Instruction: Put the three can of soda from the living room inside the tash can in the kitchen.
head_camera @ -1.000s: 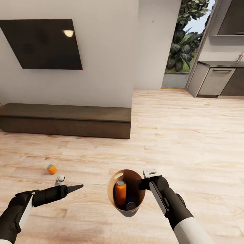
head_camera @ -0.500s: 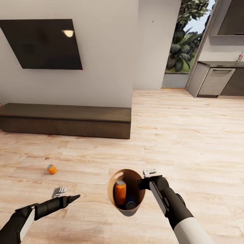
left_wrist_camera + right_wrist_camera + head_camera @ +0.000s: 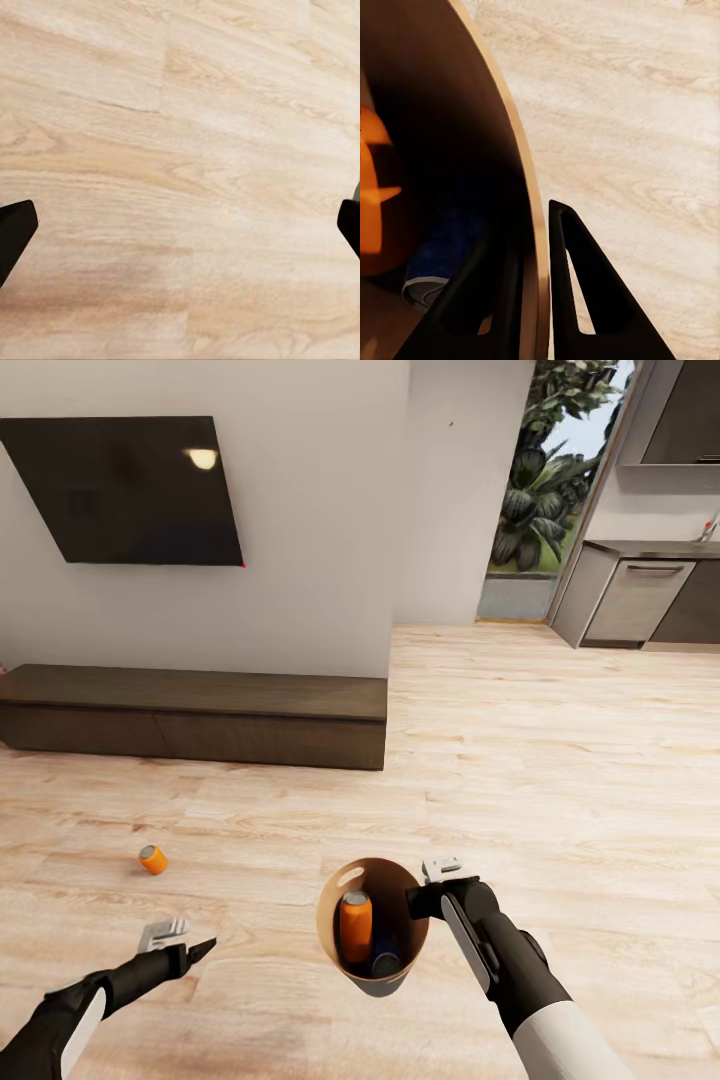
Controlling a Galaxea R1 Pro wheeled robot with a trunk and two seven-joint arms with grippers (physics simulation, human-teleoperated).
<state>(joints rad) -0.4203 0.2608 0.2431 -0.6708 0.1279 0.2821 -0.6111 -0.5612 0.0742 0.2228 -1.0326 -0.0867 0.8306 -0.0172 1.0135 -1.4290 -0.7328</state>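
Soda cans are the small things in a large room: the light wood floor (image 3: pixel 560 760) takes up most of the head view, running from the living room at the left to the kitchen at the far right. A white wall carries the black television (image 3: pixel 125 488), and below it stands the long low dark-brown cabinet (image 3: pixel 195 715). At the far right the grey kitchen counter (image 3: pixel 640 595) sits under dark wall cabinets, with green plants (image 3: pixel 545 470) behind a glass opening beside it.

Next in size are the two arms at the bottom of the head view. The right gripper (image 3: pixel 430 895) is clamped on the rim of the trash can (image 3: pixel 372 925); in the right wrist view one black finger lies inside the brown wall (image 3: pixel 472 135) and the other outside it, the rim pinched between them. The bin hangs tilted above the floor, its oval handle slot toward the left arm. The left gripper (image 3: pixel 180 940) hangs low over bare floor with its jaws wide apart, the two black fingertips (image 3: pixel 13 232) at opposite edges of the left wrist view.

Inside the bin one orange can (image 3: pixel 356 925) stands against the wall, and a second can (image 3: pixel 385 965) lies at the bottom, dark in the shadow. The third can (image 3: pixel 152 859) stands upright on the floor, ahead of the left gripper and well apart from it.
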